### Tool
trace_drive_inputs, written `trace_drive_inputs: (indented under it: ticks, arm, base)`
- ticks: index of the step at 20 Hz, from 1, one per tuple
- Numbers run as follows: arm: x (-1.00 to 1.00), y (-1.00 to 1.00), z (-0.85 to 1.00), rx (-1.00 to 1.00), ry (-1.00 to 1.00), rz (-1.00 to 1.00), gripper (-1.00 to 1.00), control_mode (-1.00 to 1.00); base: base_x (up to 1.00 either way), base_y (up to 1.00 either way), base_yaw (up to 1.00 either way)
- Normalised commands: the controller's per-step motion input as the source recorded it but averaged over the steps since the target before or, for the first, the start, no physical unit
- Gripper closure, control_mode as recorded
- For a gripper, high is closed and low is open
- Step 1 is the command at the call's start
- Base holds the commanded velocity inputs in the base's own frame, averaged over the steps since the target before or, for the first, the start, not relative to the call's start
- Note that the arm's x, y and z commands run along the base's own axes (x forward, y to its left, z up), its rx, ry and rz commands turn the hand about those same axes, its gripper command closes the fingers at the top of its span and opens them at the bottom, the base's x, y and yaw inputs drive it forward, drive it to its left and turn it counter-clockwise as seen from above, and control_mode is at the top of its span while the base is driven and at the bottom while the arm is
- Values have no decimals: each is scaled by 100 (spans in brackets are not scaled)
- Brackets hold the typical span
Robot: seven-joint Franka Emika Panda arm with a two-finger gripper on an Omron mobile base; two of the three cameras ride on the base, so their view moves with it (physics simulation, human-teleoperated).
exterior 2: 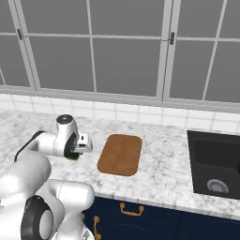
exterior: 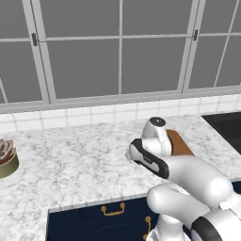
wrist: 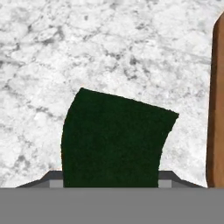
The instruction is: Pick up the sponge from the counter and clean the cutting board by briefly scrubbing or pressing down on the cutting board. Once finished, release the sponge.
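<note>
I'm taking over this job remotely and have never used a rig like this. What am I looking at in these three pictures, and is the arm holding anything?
It is a white robot arm on a driving base, in a simulated kitchen. Two pictures come from cameras on the base, behind the arm to its left and right; the third looks along the hand itself.

The counter is marbled stone under a window. On it lies the brown cutting board; a dark sink is set in to the right, and a small bowl stands far left.

The gripper is left of the board, its jaws shut on the dark green sponge. In the hand view the sponge is beside the board's edge, over bare counter.
</note>
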Motion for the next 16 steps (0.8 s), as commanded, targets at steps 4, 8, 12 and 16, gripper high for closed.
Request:
trace_drive_inputs:
  ticks: [4, 8, 12, 16]
  arm:
    - [6, 15, -44, 0, 4, -5, -100, -100]
    - [0, 0, -2, 0, 5, -1, -100, -100]
    - [-2, 0, 0, 0, 0, -1, -100, -100]
    - [0, 0, 0, 0, 0, -3, -100, -100]
  base:
    - [0, 0, 0]
    - [0, 0, 0]
    - [0, 0, 0]
    - [0, 0, 0]
